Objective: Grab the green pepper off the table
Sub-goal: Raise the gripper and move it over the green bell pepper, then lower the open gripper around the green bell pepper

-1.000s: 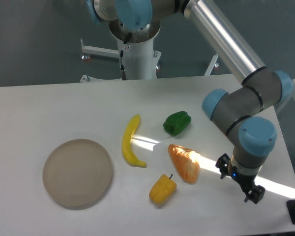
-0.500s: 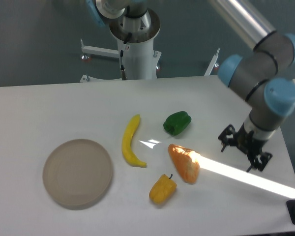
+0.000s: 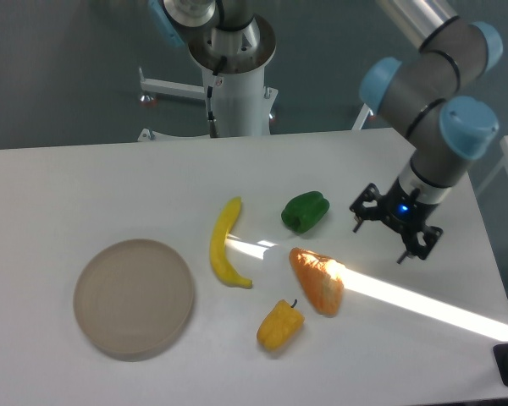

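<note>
Grey wall at the back, white desk (image 3: pixel 85 182) up front with a hard streak of sunlight slanting across it, and only the one fixed camera to work from.

Using the green pepper (image 3: pixel 306 211) as the landmark: it sits on the desk near the middle, untouched. Left of it lies the banana (image 3: pixel 224 243), just below it the orange pepper (image 3: pixel 317 280), further below the yellow pepper (image 3: pixel 280 326), and far to the lower left the round plate (image 3: pixel 134 297).

The gripper (image 3: pixel 379 235) hangs to the right of the green pepper, apart from it, tilted rather than pointing straight down. Its fingers (image 3: pixel 357 222) are spread wide with nothing between them.

Now the risks, as I read them. The approach comes from the side, so if the arm slides across low, a finger could nudge the green pepper and roll it left towards the banana. That skin looks glossy and lumpy; a pinch on a bulge rather than across the body could squirt it out. The orange pepper lies close below, so a descent slightly off line may clip it or close on the wrong thing. With the gripper tilted, one finger would reach the desk before the other unless the wrist levels first.
</note>
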Motion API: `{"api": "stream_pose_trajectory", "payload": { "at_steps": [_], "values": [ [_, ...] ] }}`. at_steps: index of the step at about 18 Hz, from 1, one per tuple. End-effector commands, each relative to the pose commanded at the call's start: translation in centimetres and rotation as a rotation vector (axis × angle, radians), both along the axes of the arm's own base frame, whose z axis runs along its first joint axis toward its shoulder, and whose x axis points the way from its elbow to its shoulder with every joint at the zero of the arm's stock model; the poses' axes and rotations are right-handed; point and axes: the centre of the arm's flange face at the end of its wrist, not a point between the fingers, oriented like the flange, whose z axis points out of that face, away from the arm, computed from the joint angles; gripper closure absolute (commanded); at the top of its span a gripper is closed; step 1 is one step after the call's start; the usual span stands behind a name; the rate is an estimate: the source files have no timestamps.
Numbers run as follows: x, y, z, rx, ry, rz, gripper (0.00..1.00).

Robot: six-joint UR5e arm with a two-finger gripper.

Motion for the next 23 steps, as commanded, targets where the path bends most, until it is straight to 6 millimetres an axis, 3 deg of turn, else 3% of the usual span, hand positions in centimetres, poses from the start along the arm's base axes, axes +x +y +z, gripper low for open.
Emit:
{"api": "stream_pose_trajectory", "payload": {
  "at_steps": [6,12,15,23],
  "values": [
    [5.7,-3.8,-3.8,0.023,0.032,-0.056,0.0],
    [9.0,-5.7,-4.4,0.01,0.016,-0.071,0.0],
    [9.7,-6.0,-5.0,0.011,0.015,-0.103,0.0],
    [9.1,-5.5,-6.1,0.033,0.046,-0.103,0.0]
  ]
}}
